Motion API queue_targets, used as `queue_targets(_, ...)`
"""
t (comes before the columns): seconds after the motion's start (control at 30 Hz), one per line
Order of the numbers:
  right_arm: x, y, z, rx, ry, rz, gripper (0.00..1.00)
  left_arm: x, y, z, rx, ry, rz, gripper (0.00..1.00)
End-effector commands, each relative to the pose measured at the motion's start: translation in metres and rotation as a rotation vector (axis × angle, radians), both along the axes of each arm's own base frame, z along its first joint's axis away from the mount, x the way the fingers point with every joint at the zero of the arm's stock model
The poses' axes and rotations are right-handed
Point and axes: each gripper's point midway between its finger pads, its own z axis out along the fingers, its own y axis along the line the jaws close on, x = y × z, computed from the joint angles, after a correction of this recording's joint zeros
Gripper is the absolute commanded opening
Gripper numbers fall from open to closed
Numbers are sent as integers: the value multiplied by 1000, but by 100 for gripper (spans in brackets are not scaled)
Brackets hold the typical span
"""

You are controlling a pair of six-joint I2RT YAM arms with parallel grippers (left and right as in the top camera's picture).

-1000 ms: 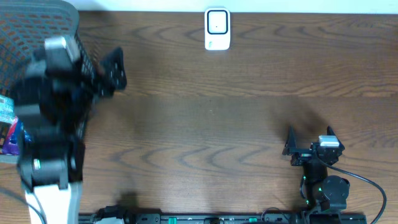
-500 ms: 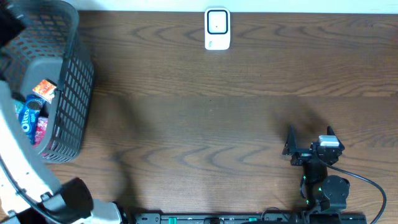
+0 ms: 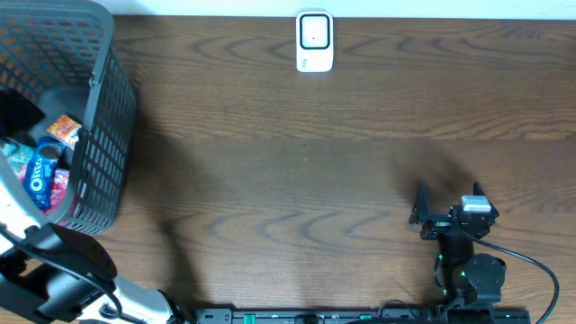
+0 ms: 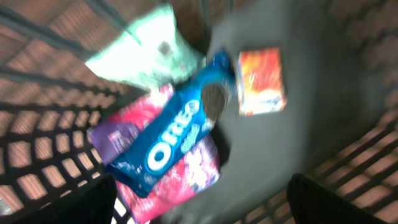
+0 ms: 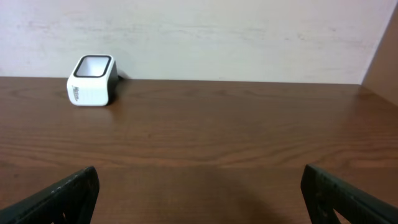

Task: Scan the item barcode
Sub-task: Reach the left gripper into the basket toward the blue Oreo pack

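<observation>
Blue Oreo pack lay in the basket just ahead of the left jaws, which had swung over it, spread wide; right jaws stayed wide, unmoved.

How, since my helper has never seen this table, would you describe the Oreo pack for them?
Find the dark mesh basket at the table's left end. Inside, the Oreo pack lies atop a pink pack, beside an orange box. It is the blue one with white lettering.

Snacks in basket left, scanner rear centre
</observation>
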Motion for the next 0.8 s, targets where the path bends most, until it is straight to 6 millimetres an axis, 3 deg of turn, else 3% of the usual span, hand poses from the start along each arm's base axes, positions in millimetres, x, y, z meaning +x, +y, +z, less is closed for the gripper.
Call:
queue_targets(0.0,0,-2,-1,17,1,-7,99,-16,-5,-39,0,146,-87,84)
queue_targets(0.13,0,-2,-1,17,1,-7,99,-40,7,-66,68,278,-53,84)
queue_targets(0.37,0,-2,-1,17,1,-7,99,-25,18,-95,141,255,-161,83)
queue_targets(0.5,0,-2,-1,17,1,-7,99,-24,18,-111,143,254,-174,77)
queue_targets(0.73,0,-2,-1,17,1,-7,99,-24,24,-144,136,274,-189,76)
queue_targets(0.77,0,-2,-1,17,1,-7,99,-25,23,-151,124,288,-190,71)
